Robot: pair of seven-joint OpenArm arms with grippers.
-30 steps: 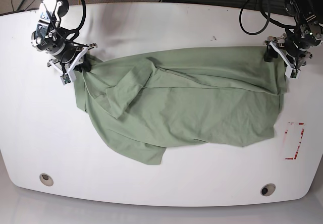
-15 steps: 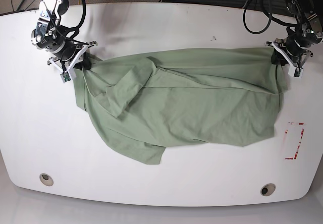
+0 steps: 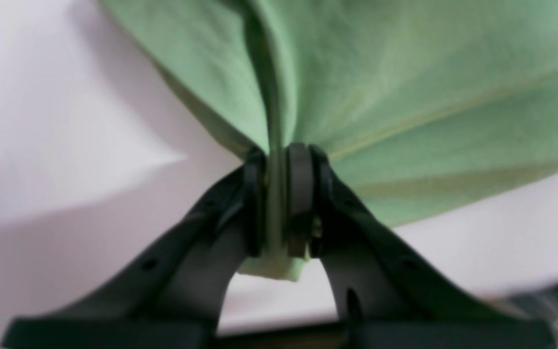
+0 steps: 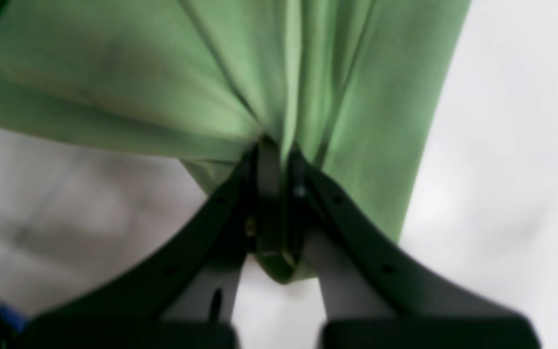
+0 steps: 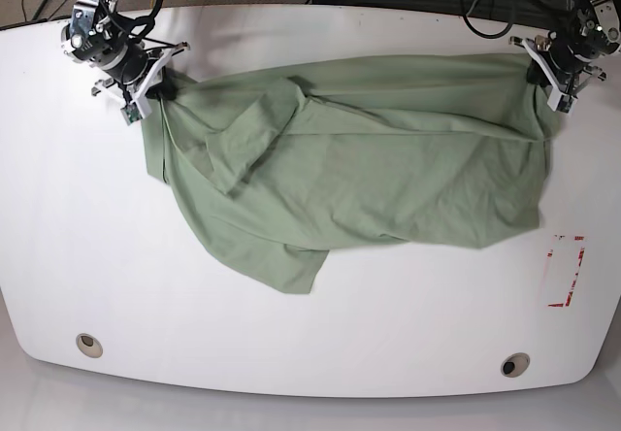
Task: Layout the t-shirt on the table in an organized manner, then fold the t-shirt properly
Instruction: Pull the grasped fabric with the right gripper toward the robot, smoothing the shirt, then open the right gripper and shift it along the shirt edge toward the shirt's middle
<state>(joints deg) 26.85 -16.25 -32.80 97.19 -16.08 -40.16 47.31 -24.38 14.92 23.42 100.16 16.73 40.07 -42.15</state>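
Observation:
The pale green t-shirt [image 5: 359, 159] hangs stretched across the white table [image 5: 291, 353], its upper edge lifted at both far corners and its lower part draped rumpled on the surface. My left gripper [image 5: 536, 68] is shut on the shirt's right corner; in the left wrist view the black fingers [image 3: 303, 194] pinch a fold of the t-shirt [image 3: 405, 97]. My right gripper [image 5: 160, 89] is shut on the left corner, and in the right wrist view the t-shirt [image 4: 162, 72] bunches between that gripper's [image 4: 279, 194] fingers.
A red-marked rectangle [image 5: 565, 271] lies near the table's right edge. Two round grommet holes [image 5: 88, 344] [image 5: 514, 364] sit near the front edge. Black cables [image 5: 485, 4] trail behind the far edge.
The left gripper closed on the shirt corner. Both arms have moved toward the far edge, lifting and stretching the shirt's upper edge; the cloth has slid back with them.

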